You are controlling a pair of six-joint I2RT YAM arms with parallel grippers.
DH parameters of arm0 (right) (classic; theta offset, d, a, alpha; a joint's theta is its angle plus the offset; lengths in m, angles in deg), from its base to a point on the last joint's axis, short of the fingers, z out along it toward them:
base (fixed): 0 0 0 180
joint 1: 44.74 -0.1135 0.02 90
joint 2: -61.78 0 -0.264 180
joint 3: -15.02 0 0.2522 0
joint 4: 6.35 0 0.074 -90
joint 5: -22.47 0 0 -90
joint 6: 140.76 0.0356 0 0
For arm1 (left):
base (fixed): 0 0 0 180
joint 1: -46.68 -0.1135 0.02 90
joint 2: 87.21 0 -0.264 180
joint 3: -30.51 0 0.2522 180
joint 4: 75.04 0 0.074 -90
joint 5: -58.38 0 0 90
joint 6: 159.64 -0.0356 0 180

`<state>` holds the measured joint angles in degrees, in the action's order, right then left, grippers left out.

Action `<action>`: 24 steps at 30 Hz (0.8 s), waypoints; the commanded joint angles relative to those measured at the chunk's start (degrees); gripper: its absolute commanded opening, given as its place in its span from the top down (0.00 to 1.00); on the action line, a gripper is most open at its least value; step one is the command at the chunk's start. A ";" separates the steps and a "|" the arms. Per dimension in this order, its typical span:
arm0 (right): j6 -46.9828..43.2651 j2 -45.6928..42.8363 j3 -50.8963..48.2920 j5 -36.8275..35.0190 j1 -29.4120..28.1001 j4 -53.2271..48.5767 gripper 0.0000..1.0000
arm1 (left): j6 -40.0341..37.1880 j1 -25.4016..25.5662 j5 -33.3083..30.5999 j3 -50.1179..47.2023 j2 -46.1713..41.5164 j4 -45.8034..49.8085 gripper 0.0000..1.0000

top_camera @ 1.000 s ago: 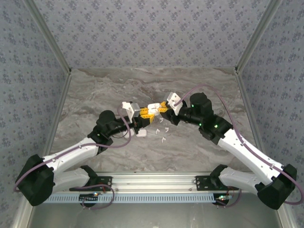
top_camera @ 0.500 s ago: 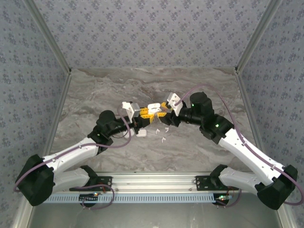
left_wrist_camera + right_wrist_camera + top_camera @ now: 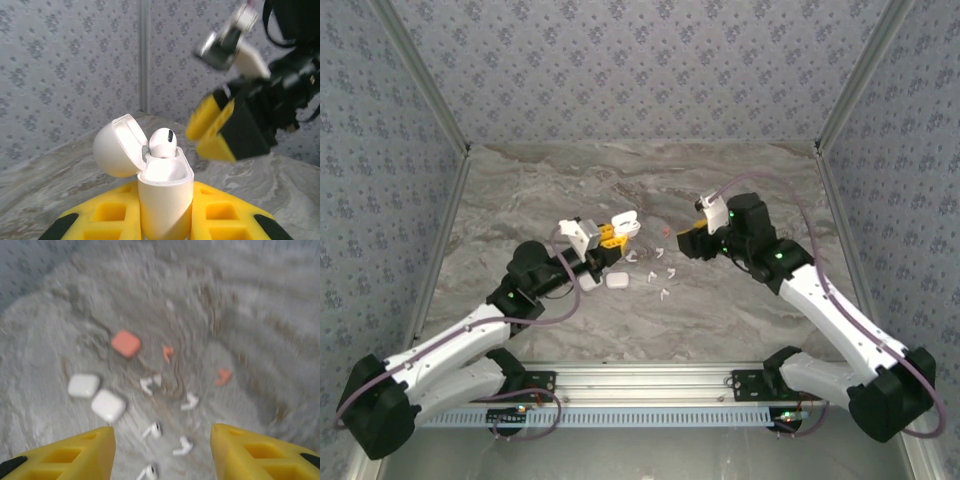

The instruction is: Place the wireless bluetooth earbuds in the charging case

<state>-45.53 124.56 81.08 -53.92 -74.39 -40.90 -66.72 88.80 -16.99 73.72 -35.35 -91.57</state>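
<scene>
My left gripper [image 3: 165, 222] is shut on an upright white charging case [image 3: 165, 195] with its lid [image 3: 116, 146] swung open to the left. One white earbud [image 3: 161, 143] sits head-up in the case's far socket. In the top view this case [image 3: 623, 223] is held above the table, left of centre. My right gripper [image 3: 689, 241] hangs open and empty a little to the right of the case; its yellow fingers [image 3: 216, 131] show blurred beyond it. Below the right gripper [image 3: 162, 457], several white earbuds [image 3: 152, 430] and two red earbuds [image 3: 167, 353] lie loose on the marble.
Two closed white cases [image 3: 108, 405] [image 3: 83, 385] and a red case [image 3: 125, 343] lie on the table beside the loose earbuds. In the top view a white case [image 3: 617, 281] rests just below my left gripper [image 3: 603, 237]. Patterned walls enclose the table on three sides.
The right gripper has opened and drawn back to the right, away from the case. The left arm has shifted left with the open case.
</scene>
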 commanded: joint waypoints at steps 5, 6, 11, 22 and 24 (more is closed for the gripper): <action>7.55 11.30 -5.31 0.15 -4.12 -3.74 0.51 | -3.28 0.36 -5.68 -2.33 -6.32 5.42 1.00; 7.31 13.23 -5.37 0.69 -5.03 -3.35 0.52 | -3.35 0.36 -5.92 -2.55 -6.75 5.57 1.00; 5.59 21.15 -4.91 2.95 -7.72 0.43 0.53 | -3.43 0.36 -6.02 -2.62 -7.56 6.02 1.00; 2.50 31.93 -0.46 3.18 -9.09 1.20 0.56 | -3.07 0.41 -5.58 -2.29 -7.33 5.77 1.00; 2.33 32.73 -0.10 3.10 -9.12 1.31 0.56 | -3.05 0.41 -5.58 -2.34 -7.18 5.71 1.00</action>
<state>-41.79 156.21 79.15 -51.23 -83.16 -39.72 -69.21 88.80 -22.23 70.73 -41.91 -84.97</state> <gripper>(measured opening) 0.439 0.199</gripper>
